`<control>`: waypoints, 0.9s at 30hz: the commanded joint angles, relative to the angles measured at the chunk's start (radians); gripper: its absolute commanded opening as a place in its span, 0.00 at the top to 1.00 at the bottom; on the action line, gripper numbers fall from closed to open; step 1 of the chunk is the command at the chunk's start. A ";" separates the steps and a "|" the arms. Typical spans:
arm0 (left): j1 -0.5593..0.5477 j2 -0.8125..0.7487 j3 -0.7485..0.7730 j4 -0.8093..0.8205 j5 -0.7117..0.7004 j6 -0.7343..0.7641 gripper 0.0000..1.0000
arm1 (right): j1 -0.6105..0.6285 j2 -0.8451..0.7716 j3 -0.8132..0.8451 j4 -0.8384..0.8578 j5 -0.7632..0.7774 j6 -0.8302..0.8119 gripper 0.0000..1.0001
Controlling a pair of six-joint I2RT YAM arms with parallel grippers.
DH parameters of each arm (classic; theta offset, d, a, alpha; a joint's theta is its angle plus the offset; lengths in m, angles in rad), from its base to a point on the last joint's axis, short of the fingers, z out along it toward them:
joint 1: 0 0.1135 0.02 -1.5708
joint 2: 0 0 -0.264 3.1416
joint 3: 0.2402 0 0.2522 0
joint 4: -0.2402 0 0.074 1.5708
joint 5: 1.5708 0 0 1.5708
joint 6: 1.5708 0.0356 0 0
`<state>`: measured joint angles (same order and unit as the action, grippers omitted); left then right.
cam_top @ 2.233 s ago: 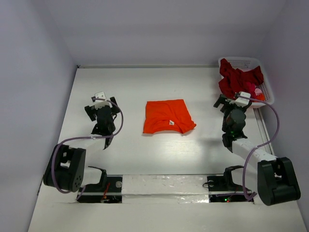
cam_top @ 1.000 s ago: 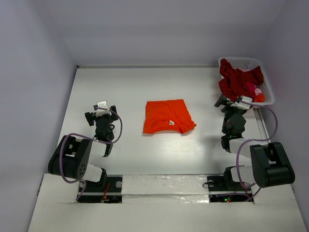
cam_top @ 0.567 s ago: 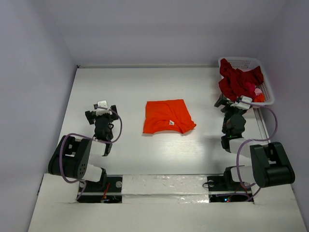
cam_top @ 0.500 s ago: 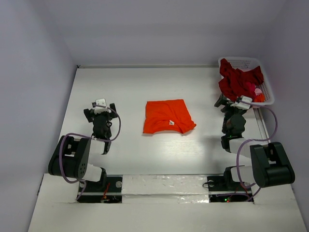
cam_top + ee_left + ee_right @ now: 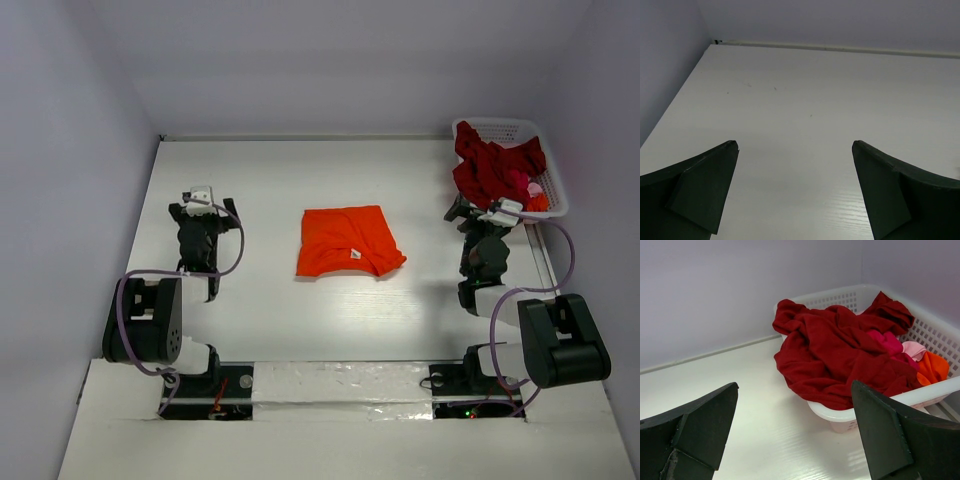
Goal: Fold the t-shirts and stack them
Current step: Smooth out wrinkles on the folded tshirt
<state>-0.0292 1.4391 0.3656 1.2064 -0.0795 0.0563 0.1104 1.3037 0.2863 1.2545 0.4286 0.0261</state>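
Just ahead of your right gripper [image 5: 794, 385], jaws spread wide, dark red cloth t-shirts [image 5: 835, 350] heap in the white plastic lattice basket [image 5: 920, 394]; a bright orange folded t-shirt [image 5: 348, 240] lies between it and your wide-open left gripper [image 5: 795, 145].

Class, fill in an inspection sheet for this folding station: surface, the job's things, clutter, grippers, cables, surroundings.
Surface: white table, a few small marks.
Job's things: orange t-shirt lies roughly folded at mid-table, white label showing; dark red t-shirts heaped in the white basket at the far right corner, spilling over its rim.
Clutter: pink cloth and orange cloth in the basket beside the red.
Grippers: left gripper open, empty, over bare table; right gripper open, empty, facing the basket.
Cables: purple left cable and right cable loop beside their arms, away from the shirts.
Surroundings: pale walls on three sides.
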 commanded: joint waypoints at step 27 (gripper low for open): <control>0.069 0.007 -0.168 0.384 0.311 0.010 0.01 | -0.008 -0.006 0.013 0.128 0.007 -0.006 0.00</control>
<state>0.0345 1.4513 0.1783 1.2579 0.2066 0.0631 0.1104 1.3037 0.2863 1.2648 0.4286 0.0261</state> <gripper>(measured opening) 0.990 0.996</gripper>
